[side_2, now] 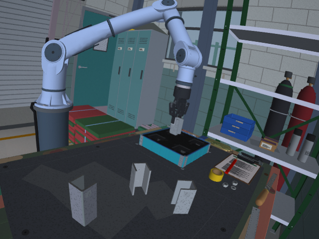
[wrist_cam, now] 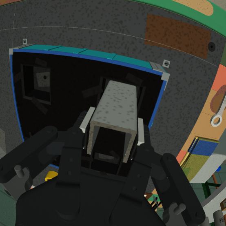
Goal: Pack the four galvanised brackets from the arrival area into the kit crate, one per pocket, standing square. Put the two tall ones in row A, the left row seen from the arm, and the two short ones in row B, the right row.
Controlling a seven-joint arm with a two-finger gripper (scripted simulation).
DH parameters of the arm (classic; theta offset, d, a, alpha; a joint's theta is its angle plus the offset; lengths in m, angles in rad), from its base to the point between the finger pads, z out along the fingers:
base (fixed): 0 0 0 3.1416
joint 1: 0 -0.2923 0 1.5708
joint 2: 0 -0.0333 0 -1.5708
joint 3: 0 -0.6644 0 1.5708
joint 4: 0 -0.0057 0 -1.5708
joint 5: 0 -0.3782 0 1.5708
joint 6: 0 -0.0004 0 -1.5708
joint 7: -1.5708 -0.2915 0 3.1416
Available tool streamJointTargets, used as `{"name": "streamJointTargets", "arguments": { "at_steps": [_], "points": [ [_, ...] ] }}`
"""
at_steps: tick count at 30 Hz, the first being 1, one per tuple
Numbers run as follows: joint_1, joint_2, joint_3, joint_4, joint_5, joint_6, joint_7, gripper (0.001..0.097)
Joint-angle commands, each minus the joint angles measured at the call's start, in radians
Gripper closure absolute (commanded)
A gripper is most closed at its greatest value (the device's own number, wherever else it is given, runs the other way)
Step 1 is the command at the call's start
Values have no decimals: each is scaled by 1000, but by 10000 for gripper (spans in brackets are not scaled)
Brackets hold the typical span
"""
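Note:
The lower end of a galvanised bracket [side_2: 176, 126] [wrist_cam: 115, 109] is hidden by the crate wall from the side camera. My gripper [side_2: 178, 116] [wrist_cam: 111, 131] grips this bracket, one finger pad on each outer side of its channel, upright over a far pocket of the kit crate [side_2: 174, 145] [wrist_cam: 84, 101]. The crate is teal with a black insert. Its other pockets look empty. Three more brackets stand on the dark mat nearer the camera: a large angle one [side_2: 83, 200] on the left, a channel one [side_2: 139, 179] in the middle and a shorter one [side_2: 183, 196] to the right.
A blue drawer box [side_2: 238, 126] sits on the shelf right of the crate. A yellow tape roll [side_2: 216, 174], three nuts [side_2: 230, 185] and a clipboard [side_2: 238, 167] lie on the table right of the brackets. A file [side_2: 265, 193] lies at the table's right edge. Gas cylinders [side_2: 293, 108] stand behind the shelf.

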Motion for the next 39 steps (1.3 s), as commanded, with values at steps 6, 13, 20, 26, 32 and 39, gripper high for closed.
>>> {"name": "streamJointTargets", "arguments": {
  "at_steps": [6,13,20,26,32,39],
  "points": [
    [0,-2,2,-1,0,0,0,841],
    [0,-2,2,-1,0,0,0,701],
    [0,-2,2,-1,0,0,0,561],
    [0,-2,2,-1,0,0,0,441],
    [0,-2,2,-1,0,0,0,381],
    [0,-2,2,-1,0,0,0,381]
  ]
}}
